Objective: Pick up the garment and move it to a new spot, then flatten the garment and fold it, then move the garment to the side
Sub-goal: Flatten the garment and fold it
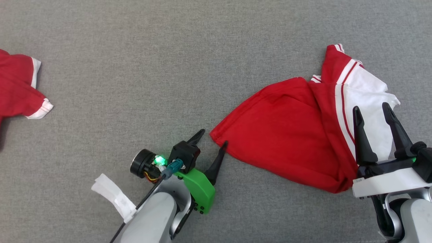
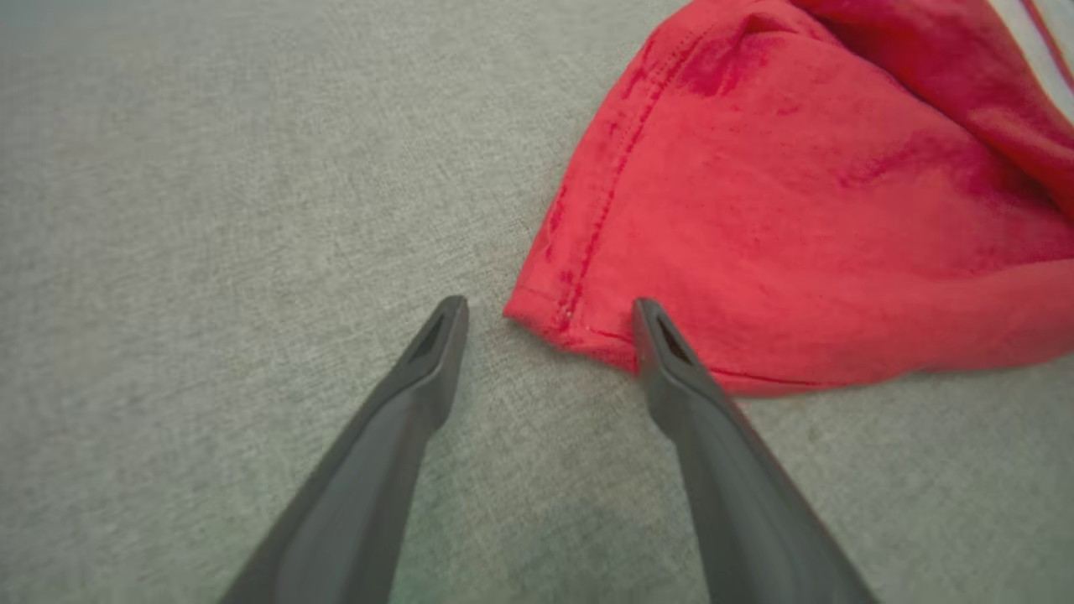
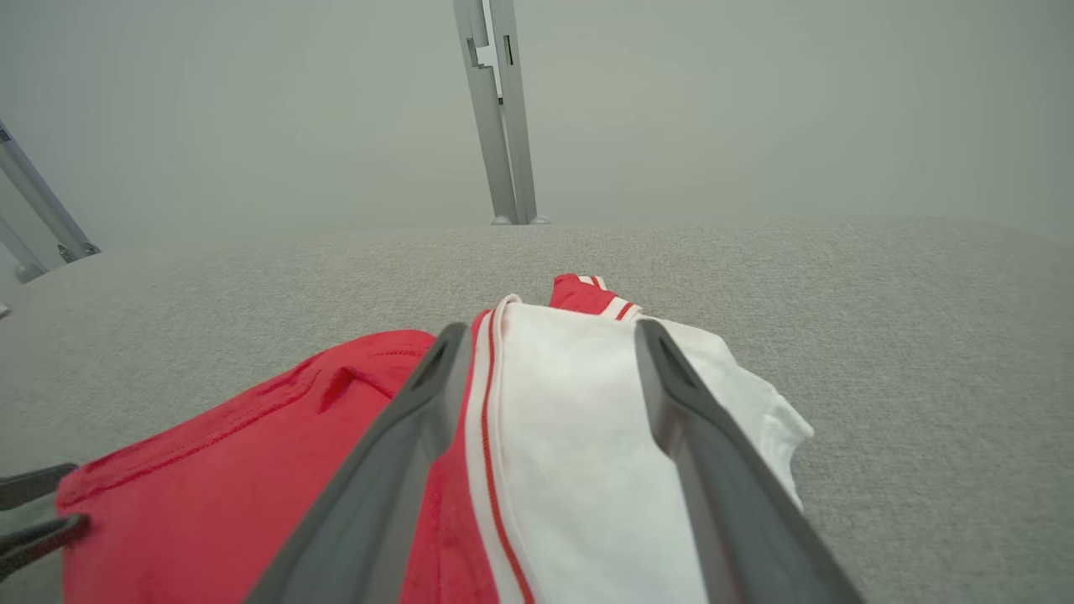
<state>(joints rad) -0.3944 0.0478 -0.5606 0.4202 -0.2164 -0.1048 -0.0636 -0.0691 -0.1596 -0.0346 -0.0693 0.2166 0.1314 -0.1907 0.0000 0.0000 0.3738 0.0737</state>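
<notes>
Garment: red top with a white panel and red/white stripe trim. It lies bunched on the right side of the grey cloth surface, not flat. The red body fans out to the left and ends in a stitched hem corner. The white panel and a striped cuff are folded over on the far right side.

Left gripper: fingers spread wide, gripping nothing. It sits at the garment's left hem corner. In the left wrist view the corner pokes in between the two fingers, and the right one lies over the hem edge. Can't tell whether it touches.

Right gripper: also spread fully, with nothing pinched. Both fingers lie over the white panel at the garment's near right, pointing far. They are hovering, not resting.

Around: a second red garment with white cuffs sits at the left edge, well apart. There's a white tag on the left forearm. A metal post stands past the far edge of the surface.
</notes>
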